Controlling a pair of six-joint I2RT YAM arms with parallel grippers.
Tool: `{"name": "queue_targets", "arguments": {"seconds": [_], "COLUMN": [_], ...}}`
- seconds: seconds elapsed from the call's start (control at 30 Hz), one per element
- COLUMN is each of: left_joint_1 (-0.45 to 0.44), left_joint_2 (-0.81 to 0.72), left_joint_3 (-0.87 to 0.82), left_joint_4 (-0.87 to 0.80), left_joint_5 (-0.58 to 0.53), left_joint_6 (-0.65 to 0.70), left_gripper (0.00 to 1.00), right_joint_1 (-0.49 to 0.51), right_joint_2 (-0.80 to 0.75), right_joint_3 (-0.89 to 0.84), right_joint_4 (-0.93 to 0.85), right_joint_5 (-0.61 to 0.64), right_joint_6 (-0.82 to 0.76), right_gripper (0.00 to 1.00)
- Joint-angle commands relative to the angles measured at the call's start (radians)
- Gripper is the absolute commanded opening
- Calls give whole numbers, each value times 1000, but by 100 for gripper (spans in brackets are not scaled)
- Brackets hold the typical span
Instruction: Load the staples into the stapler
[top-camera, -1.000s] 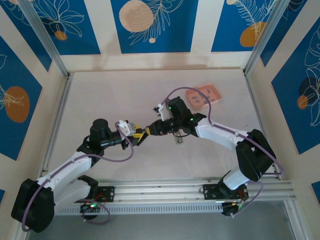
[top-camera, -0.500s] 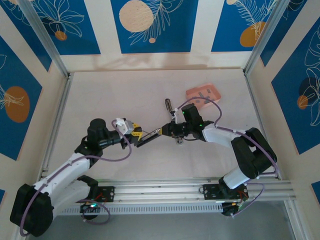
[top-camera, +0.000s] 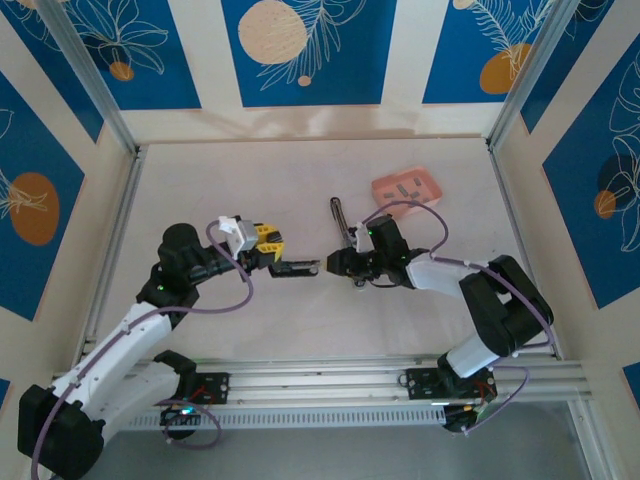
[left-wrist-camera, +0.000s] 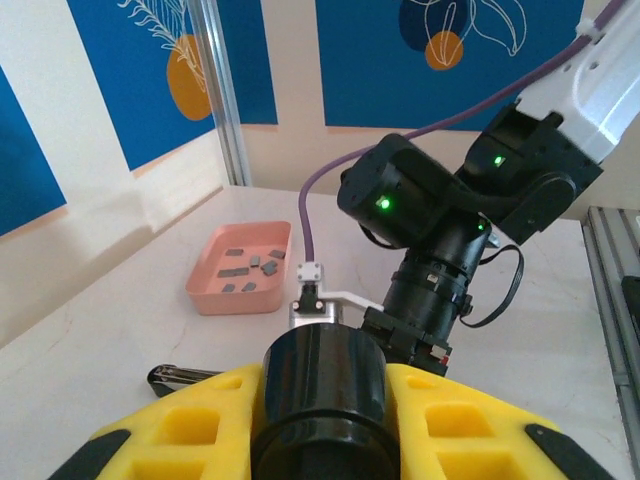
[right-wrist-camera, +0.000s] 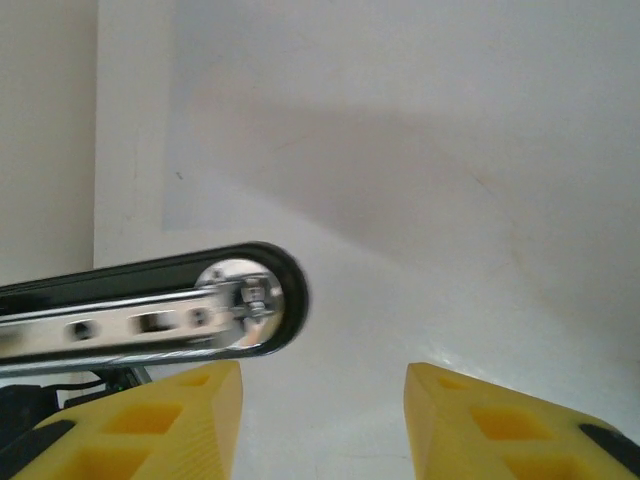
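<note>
We log one slim black stapler, silvery inner rail, pinched tight by left gripper, right gripper half-parted, empty, roughly seven grey staples, far pink tray

I find nothing I can read here: no words, labels, brand marks, numbers or signs on anything in front of me.
</note>
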Motion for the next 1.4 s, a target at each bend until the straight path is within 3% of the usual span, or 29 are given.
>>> {"name": "queue_targets", "arguments": {"seconds": [0.0,0.3,0.47,0.63,0.87,1.13,1.37], "left_joint_1": [-8,-7,-7,-8,-8,-8,-8], "left_joint_2": [-23,-33,-4,15,25,32,35], "left_joint_3": [47,45,48,43,37,41,34], "left_joint_4": [58,74,108,165,210,244,288], "left_joint_5": [4,-39,18,95,151,202,219], "left_joint_6": [-20,-41,-58,-83,-99,-119,-140], "left_gripper": [0,0,0,0,0,0,0], "right_joint_1": [15,60,105,119,147,182,176], "right_joint_2": [-88,-257,-330,-325,-214,-90,-18], "right_joint_3": [3,-69,-112,-72,-1,99,139], "right_joint_4": [-12,155,234,196,214,207,233], "right_joint_5": [45,52,-11,-120,-249,-300,-426], "right_joint_6": [-105,-429,-747,-933,-983,-1015,-995], "right_gripper": [49,56,58,59,68,68,65]}}
